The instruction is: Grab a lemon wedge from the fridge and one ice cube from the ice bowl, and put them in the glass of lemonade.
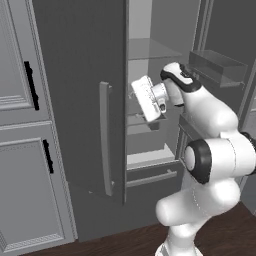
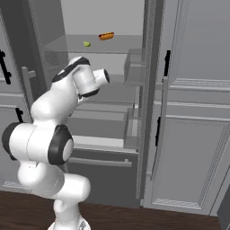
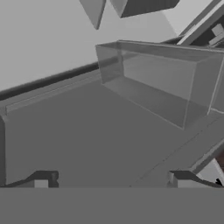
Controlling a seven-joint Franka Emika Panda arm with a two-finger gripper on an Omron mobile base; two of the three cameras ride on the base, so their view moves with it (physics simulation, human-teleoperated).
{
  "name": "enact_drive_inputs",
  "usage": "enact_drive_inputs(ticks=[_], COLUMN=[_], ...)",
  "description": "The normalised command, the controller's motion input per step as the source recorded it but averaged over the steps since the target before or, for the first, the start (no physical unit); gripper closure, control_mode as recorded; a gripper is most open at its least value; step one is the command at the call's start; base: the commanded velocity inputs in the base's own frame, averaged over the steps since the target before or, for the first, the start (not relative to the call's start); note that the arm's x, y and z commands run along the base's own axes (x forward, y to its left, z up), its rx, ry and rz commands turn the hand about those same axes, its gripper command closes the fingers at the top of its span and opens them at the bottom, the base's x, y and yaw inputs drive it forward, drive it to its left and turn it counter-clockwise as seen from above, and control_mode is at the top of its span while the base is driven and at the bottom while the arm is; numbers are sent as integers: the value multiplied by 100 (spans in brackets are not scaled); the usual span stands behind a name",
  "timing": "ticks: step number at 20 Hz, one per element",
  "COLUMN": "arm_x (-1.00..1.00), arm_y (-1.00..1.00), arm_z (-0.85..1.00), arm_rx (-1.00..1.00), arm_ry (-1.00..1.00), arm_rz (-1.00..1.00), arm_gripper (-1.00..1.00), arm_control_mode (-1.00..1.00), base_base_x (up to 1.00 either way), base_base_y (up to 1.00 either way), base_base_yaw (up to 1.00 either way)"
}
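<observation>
The fridge (image 1: 80, 75) stands with its right door swung open and its left door partly open. On an upper shelf inside lies the small yellow-green lemon wedge (image 2: 86, 43). My arm reaches into the opening, and my gripper (image 1: 152, 120) is at a middle shelf, well below the wedge. In the hand view the gripper (image 3: 111, 179) is open, its dark fingertips (image 3: 43, 177) wide apart facing the bare grey inner side of the left door with nothing between them. The glass of lemonade and the ice bowl are out of view.
A reddish hot dog in a bun (image 2: 106, 36) lies just right of the wedge. A translucent door bin (image 3: 162, 83) is ahead of the hand to the right. Panelled cabinets (image 1: 30, 150) flank the fridge. The bottom drawer (image 1: 150, 177) is shut.
</observation>
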Motion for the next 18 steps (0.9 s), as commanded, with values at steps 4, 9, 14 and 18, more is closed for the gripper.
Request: enact_drive_inputs(ticks=[4, 9, 14, 18], arm_x=[26, -1, -52, -75], arm_y=[47, 76, 63, 62], arm_z=[-31, -3, 1, 0], arm_rx=[2, 4, 6, 4], arm_ry=[2, 1, 5, 3], arm_rz=[0, 6, 9, 9], arm_gripper=[-100, -100, -100, -100], arm_control_mode=[-100, -100, -100, -100], base_base_x=[0, 0, 0, 0], base_base_y=[0, 0, 0, 0], base_base_yaw=[0, 0, 0, 0])
